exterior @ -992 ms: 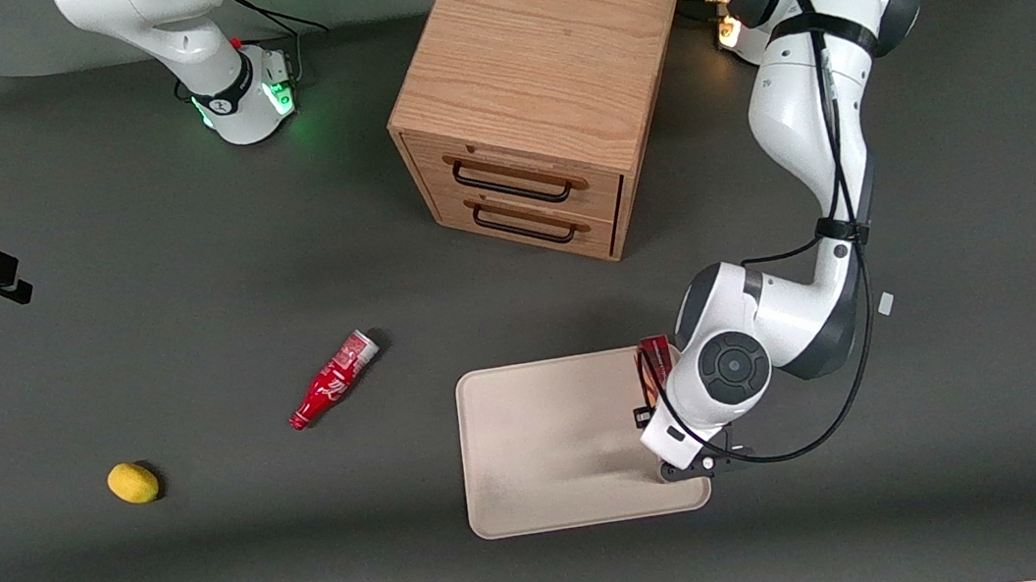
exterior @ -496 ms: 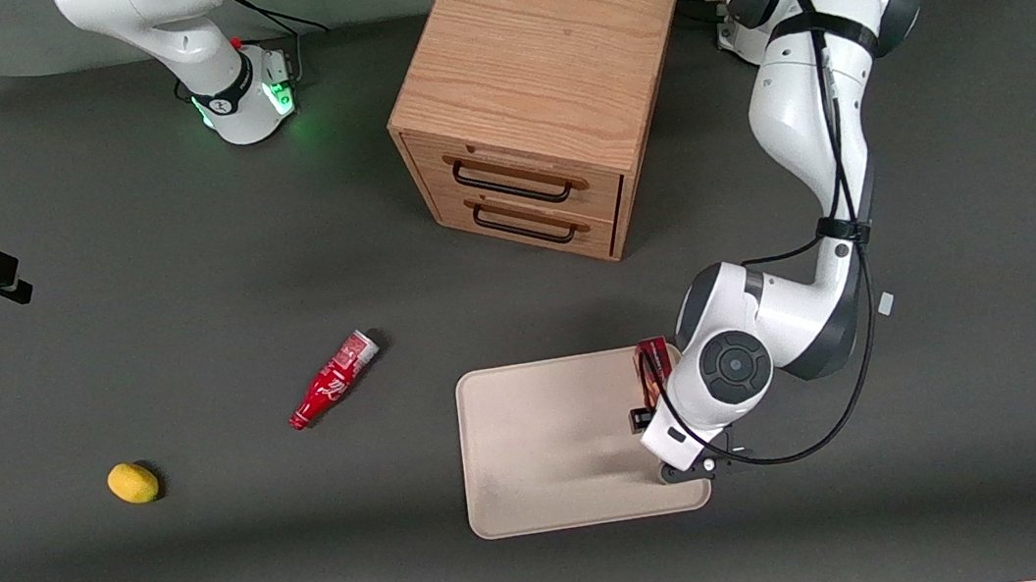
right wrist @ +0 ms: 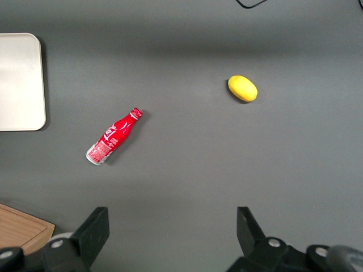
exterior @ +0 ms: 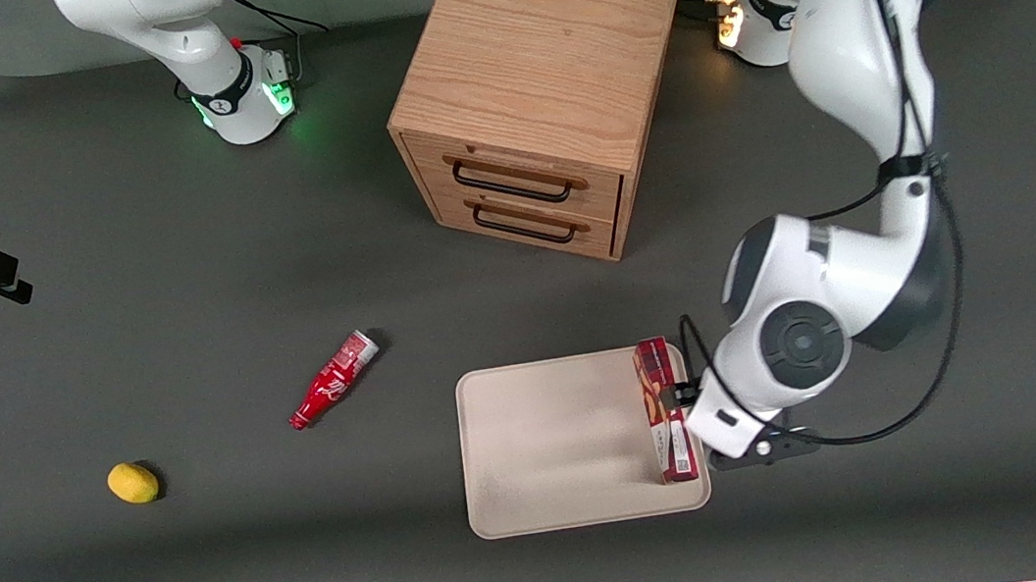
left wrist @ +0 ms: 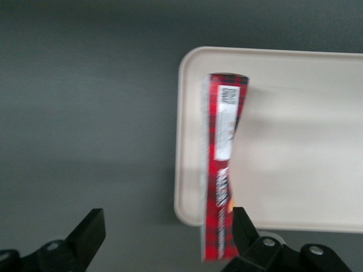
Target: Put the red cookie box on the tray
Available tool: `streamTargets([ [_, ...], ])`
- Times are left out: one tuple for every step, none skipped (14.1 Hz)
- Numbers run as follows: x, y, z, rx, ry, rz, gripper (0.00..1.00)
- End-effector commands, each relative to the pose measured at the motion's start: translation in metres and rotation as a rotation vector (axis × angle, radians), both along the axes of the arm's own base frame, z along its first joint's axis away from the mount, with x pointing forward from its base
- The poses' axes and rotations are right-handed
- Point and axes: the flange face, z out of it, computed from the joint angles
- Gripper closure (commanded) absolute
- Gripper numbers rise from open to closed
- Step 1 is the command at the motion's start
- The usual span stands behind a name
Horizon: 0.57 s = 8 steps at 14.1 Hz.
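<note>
The red cookie box (exterior: 664, 408) rests on its long narrow side on the tray (exterior: 547, 446), along the tray's edge toward the working arm's end, with its white label end nearer the front camera. The left wrist view shows the box (left wrist: 223, 164) on the tray (left wrist: 295, 141) from above. My left gripper (left wrist: 166, 222) is open and holds nothing. It hangs above the box, with one fingertip (left wrist: 241, 218) close beside the box's end and the other over bare table. In the front view the gripper (exterior: 688, 394) is mostly hidden under the wrist.
A wooden two-drawer cabinet (exterior: 534, 101) stands farther from the front camera than the tray. A small red bottle (exterior: 332, 379) and a yellow lemon (exterior: 132, 482) lie toward the parked arm's end; both show in the right wrist view, bottle (right wrist: 112, 137) and lemon (right wrist: 243, 88).
The gripper has let go of the box, risen and shifted toward the working arm's end. The box, earlier mostly hidden under the wrist, now shows at full length on the tray.
</note>
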Motion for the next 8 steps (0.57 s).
streamTargets([
  [-0.029,0.041,0.028,0.031,0.034,-0.056,0.00],
  [-0.038,0.065,0.037,0.033,0.032,-0.076,0.00],
  [-0.048,0.090,0.046,0.036,0.043,-0.100,0.00],
  [-0.059,0.110,0.057,0.042,0.052,-0.105,0.00],
  [-0.068,0.144,0.071,0.043,0.054,-0.102,0.00],
  [-0.080,0.168,0.083,0.044,0.055,-0.125,0.00],
  [-0.090,0.196,0.098,0.043,0.049,-0.135,0.00],
  [-0.098,0.226,0.111,0.030,0.054,-0.116,0.00],
])
